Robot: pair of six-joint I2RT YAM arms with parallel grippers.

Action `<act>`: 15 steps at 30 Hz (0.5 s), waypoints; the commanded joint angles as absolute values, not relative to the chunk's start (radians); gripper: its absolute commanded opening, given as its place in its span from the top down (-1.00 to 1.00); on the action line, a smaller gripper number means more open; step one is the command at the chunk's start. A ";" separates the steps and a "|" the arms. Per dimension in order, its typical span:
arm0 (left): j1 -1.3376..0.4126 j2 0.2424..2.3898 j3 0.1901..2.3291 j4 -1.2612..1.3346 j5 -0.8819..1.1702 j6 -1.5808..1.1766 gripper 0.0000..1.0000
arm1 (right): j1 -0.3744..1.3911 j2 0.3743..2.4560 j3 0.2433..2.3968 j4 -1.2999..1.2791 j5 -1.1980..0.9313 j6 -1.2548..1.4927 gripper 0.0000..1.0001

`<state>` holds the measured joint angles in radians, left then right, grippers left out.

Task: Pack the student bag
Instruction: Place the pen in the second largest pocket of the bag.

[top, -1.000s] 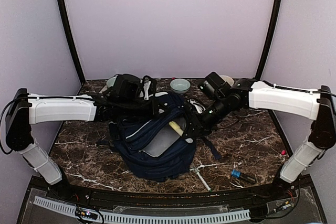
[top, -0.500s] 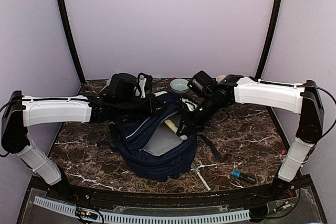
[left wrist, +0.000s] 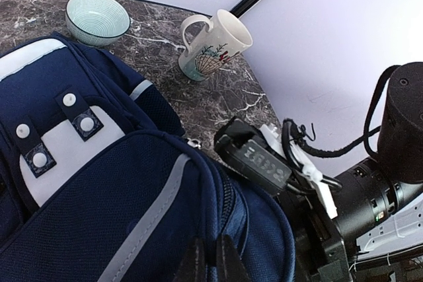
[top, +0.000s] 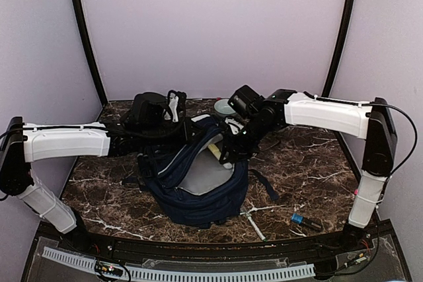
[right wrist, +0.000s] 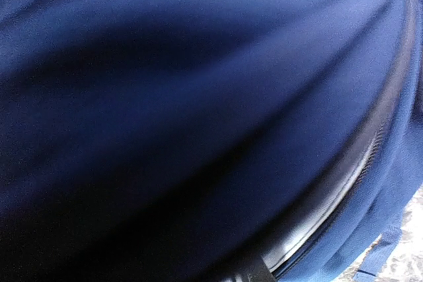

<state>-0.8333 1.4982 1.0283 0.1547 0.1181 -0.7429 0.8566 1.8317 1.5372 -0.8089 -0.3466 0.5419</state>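
My 2 claws are meeting at the student bag [top: 198, 193], which is lying open in the middle of the bench [top: 310, 176].
My left claw [left wrist: 210, 261] is clenching the bag's upper rim fabric. My right claw [top: 228, 153] is sitting at the opening's right side, and I cannot tell its grip.

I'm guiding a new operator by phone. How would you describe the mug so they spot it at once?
Start at the navy student bag on the marble table. Past its white-patched end stand two pieces of crockery. The mug is the tall white one with a handle and a plant print; the bowl beside it is low, pale green and handleless.
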 commanded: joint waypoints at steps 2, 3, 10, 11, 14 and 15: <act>-0.831 1.411 1.015 0.276 0.124 -0.739 1.00 | 0.844 1.858 1.578 -0.804 -0.259 0.598 0.67; -0.831 1.407 1.010 0.277 0.123 -0.740 1.00 | 0.840 1.861 1.581 -0.804 -0.259 0.606 0.64; -0.831 1.371 0.970 0.294 0.119 -0.749 1.00 | 0.828 1.865 1.584 -0.839 -0.252 0.636 0.33; -0.831 1.369 0.964 0.296 0.122 -0.753 1.00 | 0.829 1.859 1.582 -0.834 -0.254 0.638 0.30; -0.831 1.365 0.952 0.300 0.130 -0.761 1.00 | 0.827 1.850 1.582 -0.826 -0.280 0.640 0.17; -0.831 1.365 0.951 0.302 0.132 -0.761 1.00 | 0.828 1.849 1.583 -0.824 -0.293 0.640 0.15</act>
